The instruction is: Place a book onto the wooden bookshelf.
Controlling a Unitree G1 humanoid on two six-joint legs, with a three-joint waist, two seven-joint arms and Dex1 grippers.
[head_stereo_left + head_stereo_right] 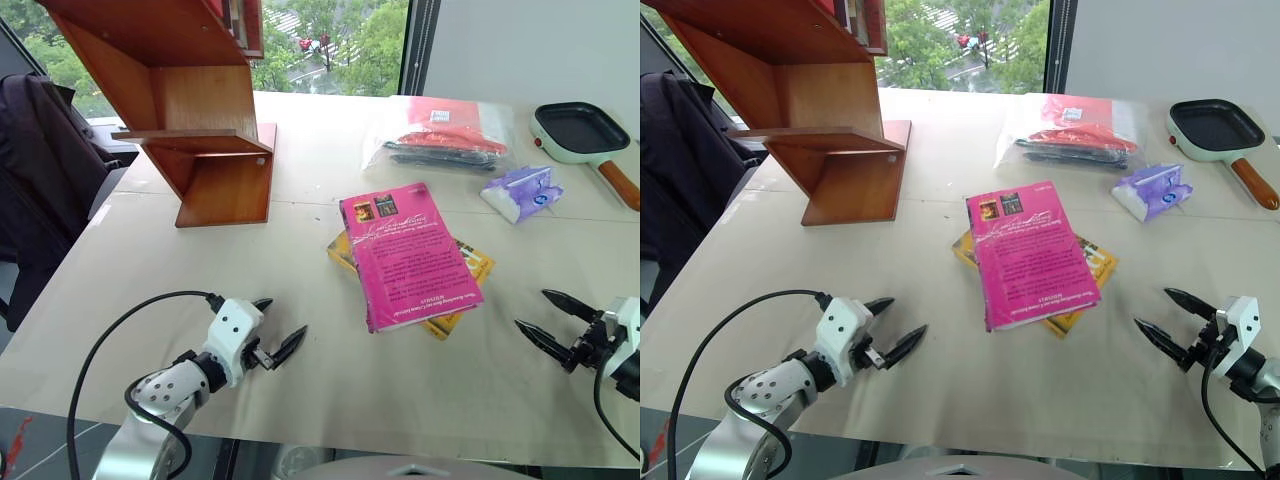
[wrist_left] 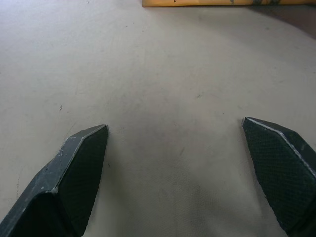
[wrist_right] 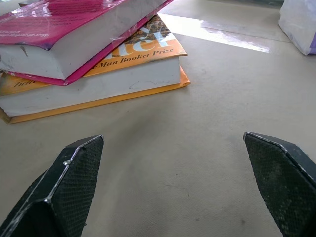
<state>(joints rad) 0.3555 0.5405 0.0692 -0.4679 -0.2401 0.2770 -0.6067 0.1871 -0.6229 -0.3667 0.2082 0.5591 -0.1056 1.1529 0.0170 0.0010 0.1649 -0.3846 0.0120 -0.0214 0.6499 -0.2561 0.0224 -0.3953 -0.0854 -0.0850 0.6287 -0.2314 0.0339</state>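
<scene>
The magenta-pink book [image 1: 408, 253] lies flat in the middle of the table, stacked on a yellow book [image 1: 470, 268]; its page edge [image 3: 74, 42] faces the right wrist view. The reddish-brown wooden bookshelf [image 1: 190, 110] stands at the far left of the table. My left gripper [image 1: 275, 330] is open near the front edge, left of the books, with nothing between its fingers [image 2: 74, 177]. At the front right, my right gripper [image 1: 548, 315] is open too, pointing toward the books and apart from them.
At the back right lie a clear bag with red and dark items [image 1: 440, 135], a purple-and-white pack [image 1: 520, 190] and a square pan with a wooden handle [image 1: 585, 135]. A dark chair [image 1: 35, 170] stands off the table's left side. A window runs behind.
</scene>
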